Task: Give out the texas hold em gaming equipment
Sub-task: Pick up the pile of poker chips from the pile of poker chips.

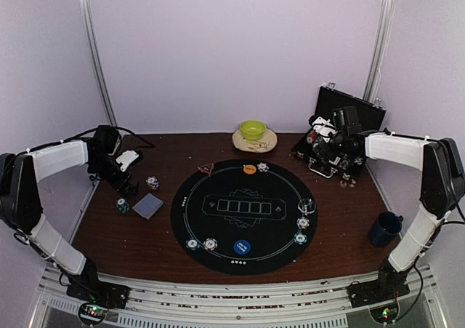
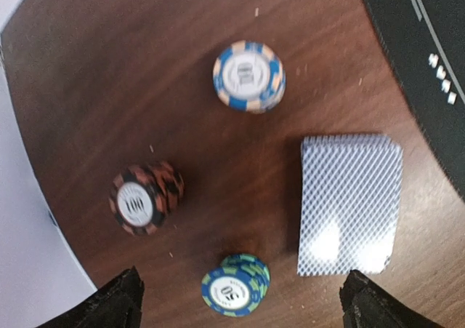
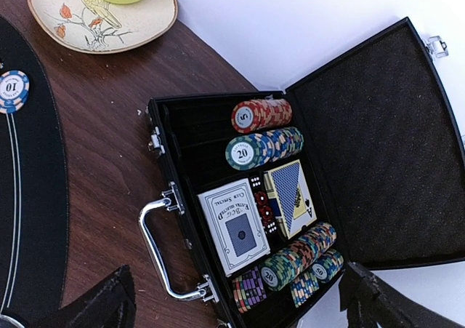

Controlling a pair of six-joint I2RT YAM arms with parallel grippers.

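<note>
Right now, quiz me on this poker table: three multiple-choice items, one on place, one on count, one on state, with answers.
1. The loose card deck lies: A on the black mat; B on the bare table; C on the plate.
2. Chip stacks beside that deck, left wrist view: A three; B one; C five.
3. The chip case is: A latched shut; B open; C upside down.
Answers: B, wood shows all round it; A, blue, brown and green stacks stand there; B, its lid stands raised.

pale lilac walls, dark wooden table
</note>
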